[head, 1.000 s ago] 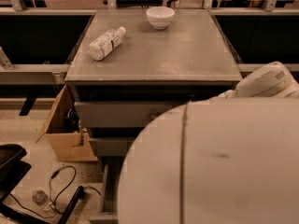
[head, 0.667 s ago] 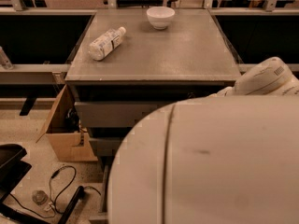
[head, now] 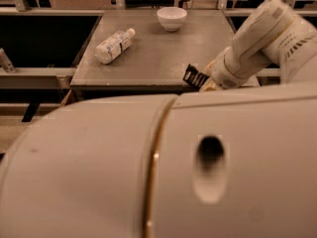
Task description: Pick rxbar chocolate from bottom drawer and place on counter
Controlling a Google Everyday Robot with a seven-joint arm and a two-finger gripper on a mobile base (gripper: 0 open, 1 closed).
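Note:
The rxbar chocolate (head: pixel 194 76) is a small dark bar with pale lettering. It sticks out of my gripper (head: pixel 204 79) just over the front right edge of the counter (head: pixel 158 58). The gripper is shut on the bar and holds it tilted, slightly above the grey top. My white forearm (head: pixel 262 38) reaches in from the right. The bottom drawer is hidden behind my large white arm link (head: pixel 158 167), which fills the lower half of the view.
A white-labelled plastic bottle (head: pixel 114 45) lies on its side on the counter's left part. A white bowl (head: pixel 172 18) stands at the back middle. Dark shelving and rails run to the left and behind.
The arm has risen and now covers the drawers and floor. The gripper has come into view at the counter's front right edge with the dark bar in it.

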